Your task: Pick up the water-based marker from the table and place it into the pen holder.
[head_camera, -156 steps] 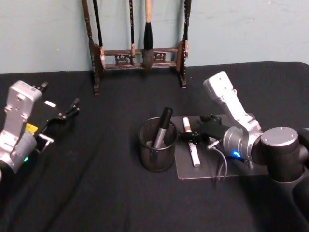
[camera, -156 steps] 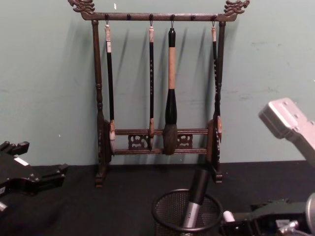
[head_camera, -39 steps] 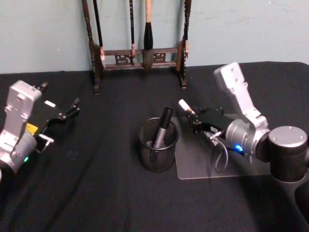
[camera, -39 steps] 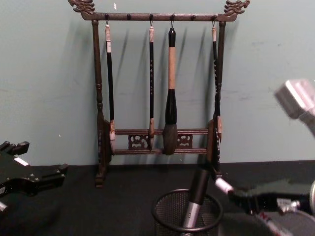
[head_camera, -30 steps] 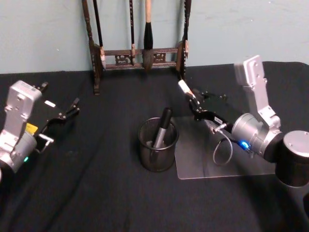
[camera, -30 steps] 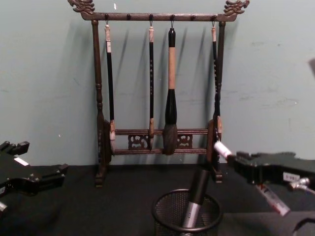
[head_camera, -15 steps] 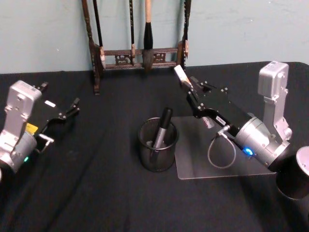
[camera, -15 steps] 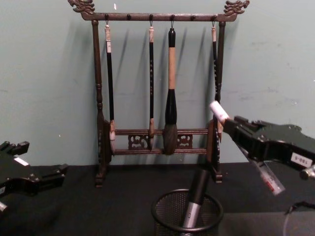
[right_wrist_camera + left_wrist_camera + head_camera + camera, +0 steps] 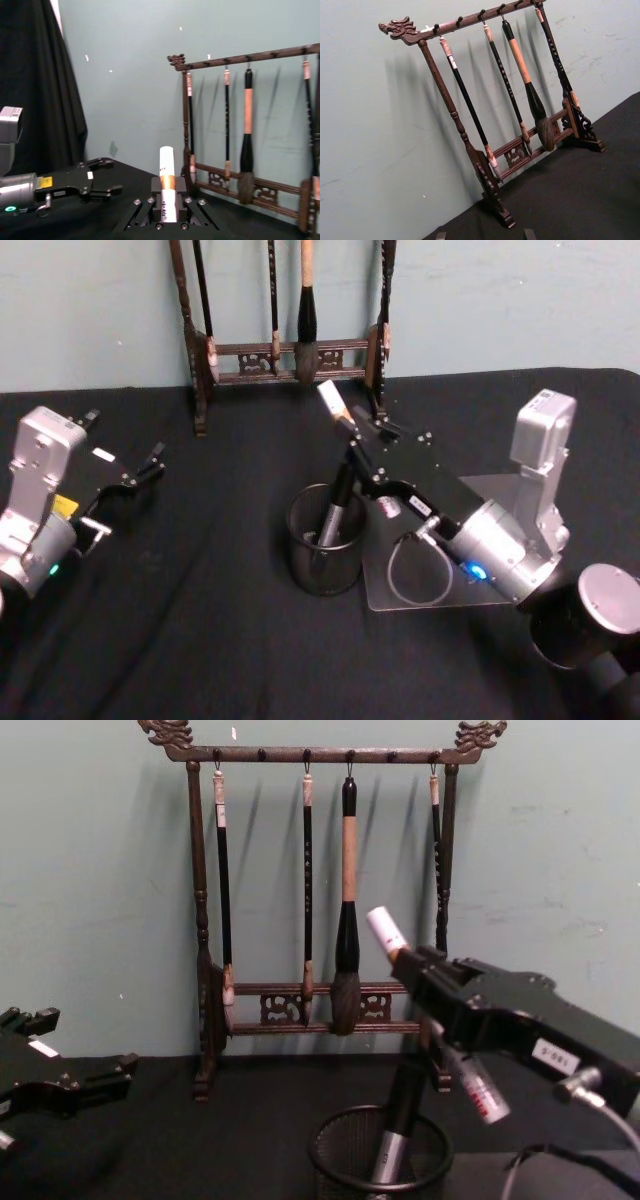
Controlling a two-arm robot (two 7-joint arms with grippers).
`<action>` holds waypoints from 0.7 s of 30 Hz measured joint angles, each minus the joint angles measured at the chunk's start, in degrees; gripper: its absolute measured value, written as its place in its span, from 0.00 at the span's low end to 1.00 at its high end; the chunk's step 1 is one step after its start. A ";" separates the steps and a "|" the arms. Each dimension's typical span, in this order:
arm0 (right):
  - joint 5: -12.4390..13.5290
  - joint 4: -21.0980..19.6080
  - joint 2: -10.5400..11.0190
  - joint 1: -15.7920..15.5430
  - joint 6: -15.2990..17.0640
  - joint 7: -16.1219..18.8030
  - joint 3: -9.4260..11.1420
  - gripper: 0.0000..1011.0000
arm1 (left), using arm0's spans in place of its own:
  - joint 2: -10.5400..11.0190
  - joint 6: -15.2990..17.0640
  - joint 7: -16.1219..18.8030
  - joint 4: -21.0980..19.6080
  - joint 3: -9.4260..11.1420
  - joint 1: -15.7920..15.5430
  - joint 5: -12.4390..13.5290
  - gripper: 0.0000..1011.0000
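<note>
**Marker aloft, cup still waiting**

The right gripper (image 9: 355, 445), jaws pinching the water-based marker (image 9: 384, 931) mid-barrel, holds it tilted above the table, its lower end just right of the pen holder (image 9: 318, 570). Pickup looks done; lowering and release remain. The left gripper (image 9: 135, 475) sits parked far left, jaws spread.

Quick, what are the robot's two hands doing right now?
Left end effector: open, holding nothing.
Right end effector: closed on the marker.
</note>
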 joint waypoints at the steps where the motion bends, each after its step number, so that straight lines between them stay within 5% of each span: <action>1: 0.00 0.34 -0.11 0.17 -0.24 0.02 -0.28 0.17 | 0.00 0.00 0.00 0.00 0.00 0.00 0.00 0.99; 21: -2.12 7.92 -1.94 3.74 -5.05 -0.25 -4.43 0.17 | 0.00 0.00 0.00 0.00 0.00 0.00 0.00 0.99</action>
